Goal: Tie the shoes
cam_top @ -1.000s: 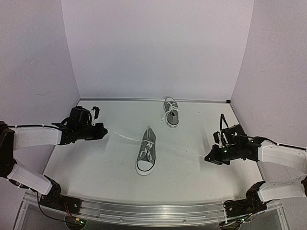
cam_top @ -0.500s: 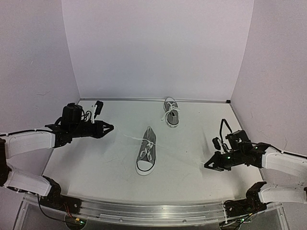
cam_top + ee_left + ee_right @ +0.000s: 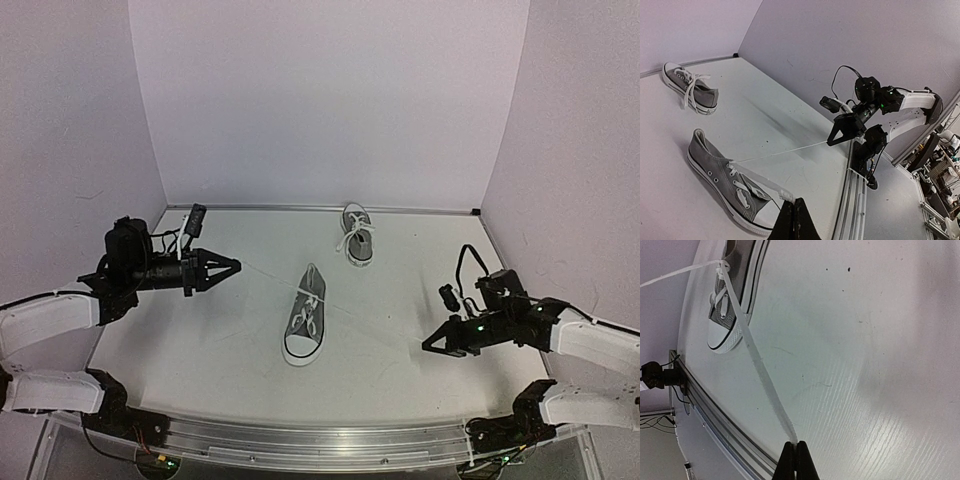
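Note:
A grey sneaker point(image 3: 303, 325) with white laces lies mid-table, toe toward me; it also shows in the left wrist view point(image 3: 725, 182) and the right wrist view point(image 3: 730, 295). A second grey sneaker point(image 3: 356, 233) lies further back, also in the left wrist view point(image 3: 690, 87). My left gripper point(image 3: 234, 266) is shut on one white lace end point(image 3: 782, 195), left of the near shoe. My right gripper point(image 3: 428, 347) is shut on the other lace end point(image 3: 767, 390), right of the shoe. Both laces run taut from the shoe's eyelets.
A metal rail point(image 3: 300, 440) runs along the table's near edge. Purple walls point(image 3: 320, 100) close in the back and both sides.
My left gripper has moved right and slightly back, its arm drawn lower. My right gripper has moved down toward the near edge. Both lace ends stay held and taut.

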You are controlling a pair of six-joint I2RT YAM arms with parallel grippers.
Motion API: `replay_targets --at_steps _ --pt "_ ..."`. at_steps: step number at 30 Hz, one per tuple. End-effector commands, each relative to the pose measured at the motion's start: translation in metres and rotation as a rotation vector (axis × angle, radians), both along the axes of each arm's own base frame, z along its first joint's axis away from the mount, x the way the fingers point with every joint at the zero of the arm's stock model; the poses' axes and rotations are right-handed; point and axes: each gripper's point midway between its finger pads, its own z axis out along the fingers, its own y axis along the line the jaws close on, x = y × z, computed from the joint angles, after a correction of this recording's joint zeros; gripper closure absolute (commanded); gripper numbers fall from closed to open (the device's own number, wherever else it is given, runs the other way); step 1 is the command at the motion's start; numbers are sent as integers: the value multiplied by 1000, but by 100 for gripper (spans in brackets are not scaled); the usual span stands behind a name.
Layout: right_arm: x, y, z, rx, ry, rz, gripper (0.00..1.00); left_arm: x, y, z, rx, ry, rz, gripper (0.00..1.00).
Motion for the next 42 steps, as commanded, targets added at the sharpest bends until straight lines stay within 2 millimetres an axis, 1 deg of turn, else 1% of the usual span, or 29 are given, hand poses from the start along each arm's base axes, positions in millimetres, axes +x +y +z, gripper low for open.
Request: replay_targets --at_steps 1,2,4,6,7,8,9,11,13,14,15,18,22,26,30,33,35,37,38,41,42 --pt "7 3 19 23 -45 1 100 -5 2 47 -70 -110 -4 100" --pt "7 1 14 8 -26 -9 100 0 3 42 -53 -88 27 100" --pt "5 -5 1 -40 19 -37 100 13 6 27 -9 -34 95 100" --pt "6 -16 -11 -101 61 -95 100 37 19 -1 51 80 260 100" --pt "7 -22 -15 -128 75 -130 100 52 29 -14 74 135 370 100" --pt "9 -29 -17 -156 73 -169 100 62 38 -26 87 183 455 100" --pt "10 -33 -17 -165 80 -209 100 74 52 -43 120 231 566 100" --pt "13 -45 -20 -188 82 -302 100 89 72 -67 169 315 719 100" --pt "13 -54 -26 -200 100 -381 100 99 88 -81 205 368 841 100" --pt "13 -59 -30 -209 116 -422 100 105 98 -85 223 378 911 100" --pt "14 -64 -34 -225 123 -459 100 108 107 -94 265 406 961 100" --pt "20 -75 -42 -269 137 -547 100 117 126 -107 346 434 1082 100" --pt "38 -86 -44 -359 111 -613 100 126 142 -126 431 485 1172 100" --pt "53 -87 -45 -419 105 -622 100 127 161 -137 491 522 1244 100" --pt "58 -93 -55 -474 120 -625 100 127 173 -145 535 540 1271 100" --pt "57 -97 -60 -486 136 -628 100 128 175 -158 572 568 1254 100" --pt "58 -92 -63 -472 136 -604 100 131 164 -166 571 572 1187 100" --pt "62 -74 -67 -412 146 -527 100 134 149 -171 547 570 1101 100" --pt "67 -64 -67 -383 142 -491 100 134 142 -174 533 565 1060 100" --pt "80 -46 -72 -374 145 -395 100 129 141 -181 545 576 1042 100" --pt "87 -41 -70 -372 134 -376 100 127 142 -183 551 580 1041 100"
